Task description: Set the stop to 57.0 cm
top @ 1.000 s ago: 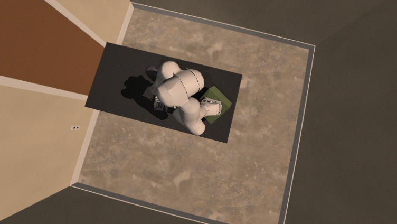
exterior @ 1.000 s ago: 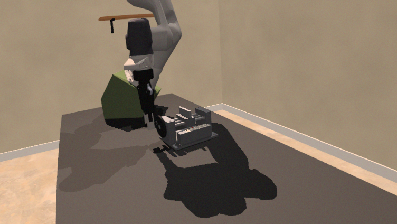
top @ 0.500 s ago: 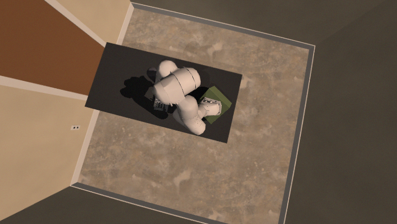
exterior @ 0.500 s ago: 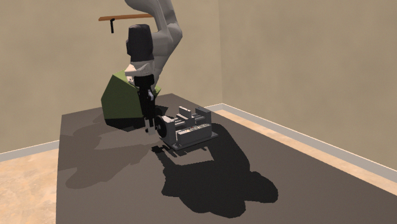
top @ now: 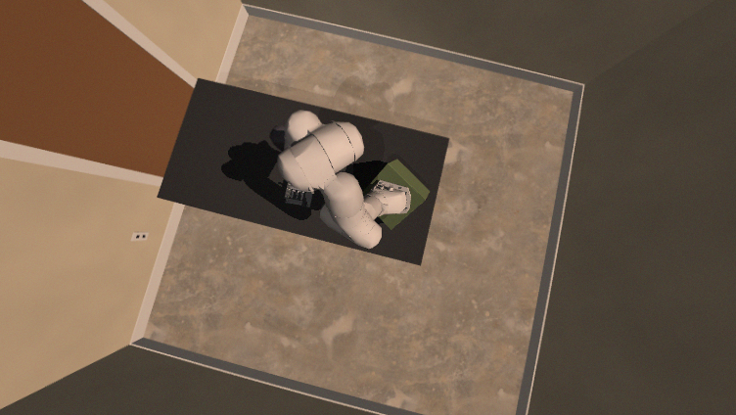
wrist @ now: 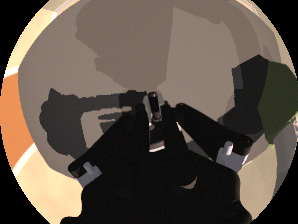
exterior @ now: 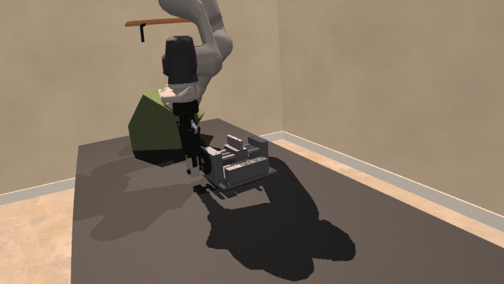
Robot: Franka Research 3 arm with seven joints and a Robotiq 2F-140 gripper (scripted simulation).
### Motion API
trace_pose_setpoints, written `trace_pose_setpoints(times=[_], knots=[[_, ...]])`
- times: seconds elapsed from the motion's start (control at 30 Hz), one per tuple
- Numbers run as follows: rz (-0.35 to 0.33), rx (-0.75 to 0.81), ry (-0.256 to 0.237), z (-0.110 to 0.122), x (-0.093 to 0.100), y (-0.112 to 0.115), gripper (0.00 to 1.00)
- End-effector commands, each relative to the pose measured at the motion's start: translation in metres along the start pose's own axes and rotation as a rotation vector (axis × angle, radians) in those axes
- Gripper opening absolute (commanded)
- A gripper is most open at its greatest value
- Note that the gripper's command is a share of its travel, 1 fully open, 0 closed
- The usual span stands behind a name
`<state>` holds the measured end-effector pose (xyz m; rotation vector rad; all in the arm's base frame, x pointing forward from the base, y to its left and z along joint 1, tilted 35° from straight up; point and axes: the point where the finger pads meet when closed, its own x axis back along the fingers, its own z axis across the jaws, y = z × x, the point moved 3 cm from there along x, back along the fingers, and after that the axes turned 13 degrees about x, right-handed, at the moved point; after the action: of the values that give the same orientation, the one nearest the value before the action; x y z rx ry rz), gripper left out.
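Matt dark handwheel (exterior: 204, 161); smooth, metal-looking guide rods (exterior: 228, 154).

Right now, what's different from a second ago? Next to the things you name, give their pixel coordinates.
In the exterior view, the gripper (exterior: 193, 172) (wrist: 154, 101) has dropped and shifted slightly right beside the handwheel (exterior: 205, 160); the arm (top: 322, 155) (exterior: 211, 53) moved with it. Can't tell if anything was gripped or released. The stop (exterior: 234, 142) and green block (top: 412, 180) (exterior: 153, 126) (wrist: 279, 97) show no visible shift.
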<state>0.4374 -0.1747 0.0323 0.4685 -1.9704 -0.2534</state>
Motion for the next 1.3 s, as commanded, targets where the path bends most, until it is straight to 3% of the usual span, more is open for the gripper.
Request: trace_pose_setpoints(times=[0.0,0.3,0.53,1.27], knots=[[0.002,-0.012,-0.004,-0.008,-0.003,-0.004,0.04],[0.002,-0.012,-0.004,-0.031,0.003,-0.009,0.04],[0.002,-0.012,-0.004,-0.043,0.022,-0.012,0.04],[0.002,-0.012,-0.004,-0.031,0.054,-0.009,0.04]])
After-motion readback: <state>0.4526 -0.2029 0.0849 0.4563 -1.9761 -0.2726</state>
